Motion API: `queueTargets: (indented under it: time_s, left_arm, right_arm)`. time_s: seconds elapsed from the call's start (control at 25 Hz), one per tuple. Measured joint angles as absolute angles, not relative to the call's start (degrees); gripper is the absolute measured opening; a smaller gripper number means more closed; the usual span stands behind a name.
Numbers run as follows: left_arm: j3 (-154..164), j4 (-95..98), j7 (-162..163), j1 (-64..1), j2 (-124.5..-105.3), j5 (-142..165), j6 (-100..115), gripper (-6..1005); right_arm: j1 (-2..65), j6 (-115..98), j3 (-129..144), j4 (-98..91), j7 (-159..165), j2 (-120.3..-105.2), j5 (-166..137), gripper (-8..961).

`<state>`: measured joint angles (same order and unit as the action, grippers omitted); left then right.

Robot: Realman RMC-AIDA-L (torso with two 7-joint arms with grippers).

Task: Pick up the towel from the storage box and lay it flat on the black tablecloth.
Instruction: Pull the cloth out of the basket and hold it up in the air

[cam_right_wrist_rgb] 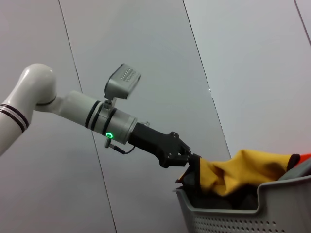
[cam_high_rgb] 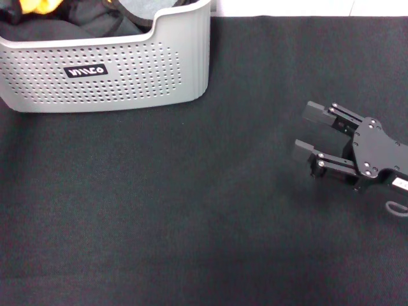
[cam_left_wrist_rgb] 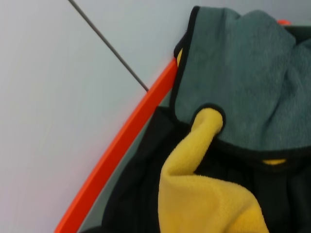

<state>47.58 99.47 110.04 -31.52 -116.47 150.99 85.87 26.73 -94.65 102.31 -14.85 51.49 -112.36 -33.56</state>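
Light grey plastic storage box [cam_high_rgb: 121, 70], rounded at its corners, its front wall pierced by rows of small round holes and bearing a black label [cam_high_rgb: 86, 71] with white lettering, is standing on the black tablecloth [cam_high_rgb: 191, 210] toward the far left of the head view. The tablecloth, a plain matte sheet of fine weave, is lying smooth across the whole work surface.

The towel [cam_left_wrist_rgb: 209, 194], a fleecy cloth with a grey-green face and an orange-yellow face bound by black stitched edging, is sitting bunched in the storage box among dark charcoal cloths [cam_high_rgb: 76, 25]; a small yellow fold [cam_high_rgb: 38, 5] is showing at the box's far left in the head view, and part of the grey-green face further right. In the left wrist view its green face [cam_left_wrist_rgb: 243, 82] is draping over a rolled yellow fold, with an orange rim [cam_left_wrist_rgb: 121, 145] running beside it.

In the right wrist view the left gripper [cam_right_wrist_rgb: 187, 162] is reaching down at the edge of the box, its black fingers clenched on the raised yellow fabric [cam_right_wrist_rgb: 243, 172] of the towel.

The right gripper [cam_high_rgb: 313, 132], black and angular, is hovering above bare tablecloth on the right, well apart from the box, its two flat pads [cam_high_rgb: 315, 113] spread wide and grasping nothing.
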Motion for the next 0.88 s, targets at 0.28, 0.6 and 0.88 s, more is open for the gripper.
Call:
queueTargets:
  time_s: [0.28,0.6,0.88]
  left_arm:
    - [45.68,108.88,115.08,-30.83,-118.41,142.35,85.84,10]
    - [41.89,115.61,121.67,-29.02,-119.21,113.26,85.04,7]
    - [44.40,115.36,121.16,-27.63,-119.79,113.54,85.02,8]
  right_arm:
    - [26.16,-94.87,98.15,-14.93,47.24,-113.53,-33.52,823]
    - [25.63,-94.92,96.59,-19.85,29.26,-116.23,-33.50,822]
    - [27.40,-87.73,106.94,-31.88,20.60,-116.27,-24.11,822]
